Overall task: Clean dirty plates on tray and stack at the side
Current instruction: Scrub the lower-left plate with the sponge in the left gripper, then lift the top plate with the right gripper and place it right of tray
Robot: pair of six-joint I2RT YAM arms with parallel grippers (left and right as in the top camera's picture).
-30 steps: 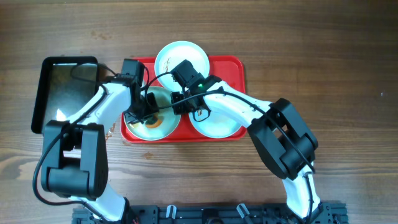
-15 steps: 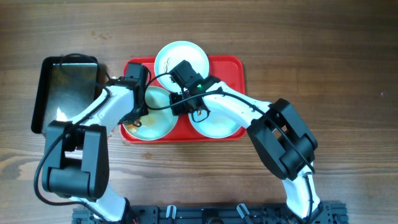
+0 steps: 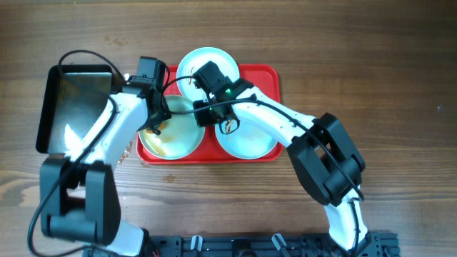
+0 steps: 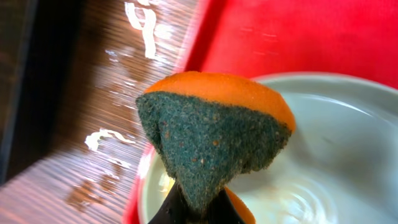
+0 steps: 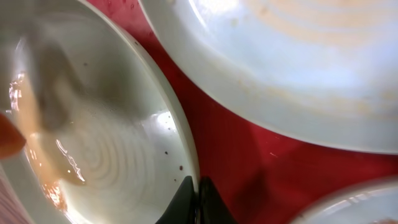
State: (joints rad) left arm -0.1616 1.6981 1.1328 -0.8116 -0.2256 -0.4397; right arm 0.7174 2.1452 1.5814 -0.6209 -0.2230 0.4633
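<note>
Three pale plates lie on the red tray (image 3: 271,78): a back plate (image 3: 207,66), a left plate (image 3: 175,139) with brownish wet smears, and a right plate (image 3: 250,143). My left gripper (image 3: 153,120) is shut on an orange sponge with a green scouring face (image 4: 211,134), held over the left plate's (image 4: 336,155) upper-left rim. My right gripper (image 3: 203,114) is shut on the left plate's right rim. In the right wrist view its fingers (image 5: 196,198) pinch that rim (image 5: 186,155). The back plate (image 5: 298,62) and the tray (image 5: 249,155) show beside it.
A black metal pan (image 3: 71,103) stands on the wooden table left of the tray, close to my left arm. Bare wood (image 3: 371,71) lies right of and behind the tray. Wet streaks mark the wood (image 4: 106,140) by the tray's left edge.
My left gripper has moved with the sponge from the middle of the left plate to its upper-left rim. The right gripper has kept its hold on the plate's rim.
</note>
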